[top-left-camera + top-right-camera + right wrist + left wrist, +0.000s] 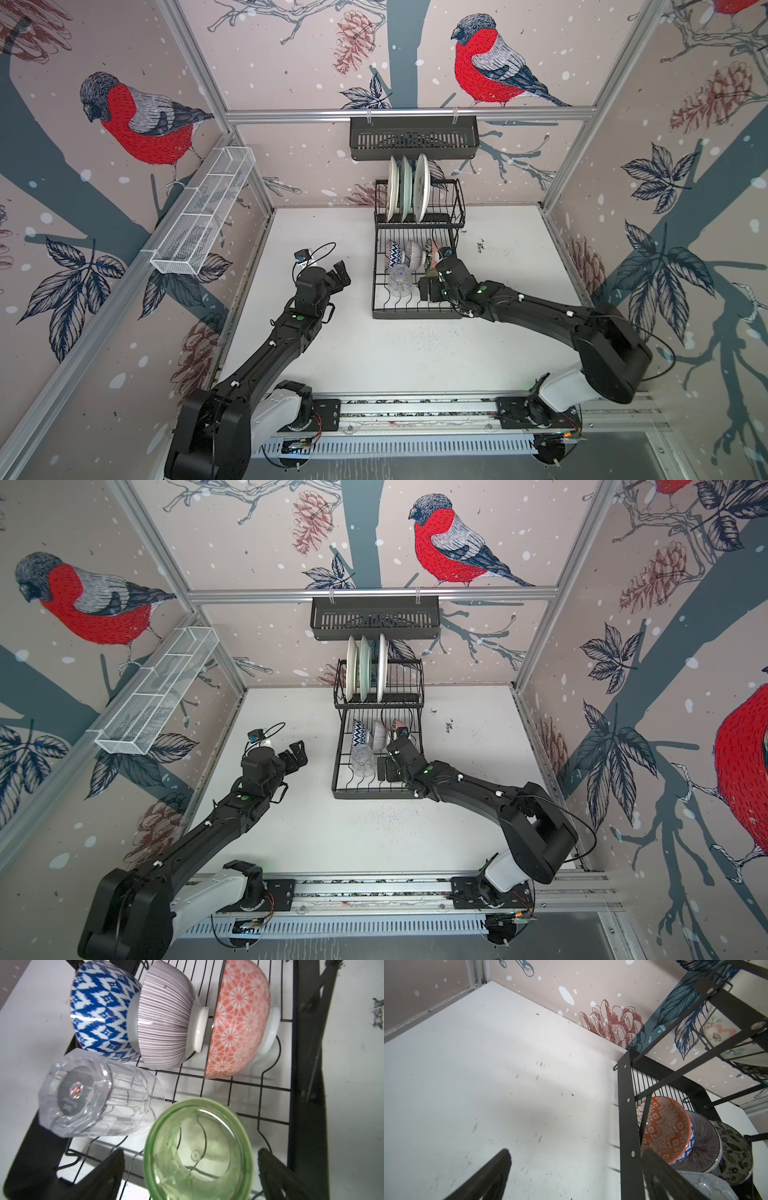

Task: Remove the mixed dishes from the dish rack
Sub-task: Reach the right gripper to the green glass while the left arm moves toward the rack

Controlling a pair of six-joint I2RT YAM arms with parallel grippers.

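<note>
White tabletop (374, 353); right gripper (191, 1154) spread astride green tumbler (207, 1126), left gripper (341, 275) raised, spread, empty.

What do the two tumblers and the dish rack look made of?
Clear tumbler: colourless glass or hard plastic, glossy, faceted, fully see-through. Green tumbler: translucent green glass or plastic; rack wires show through it. Dish rack: probably metal wire, matte black coating.

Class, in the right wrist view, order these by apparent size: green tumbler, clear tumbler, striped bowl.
1. green tumbler and clear tumbler: they look alike. The green one is nearer the camera and cropped, so they stay unranked.
2. striped bowl: smallest.
</note>
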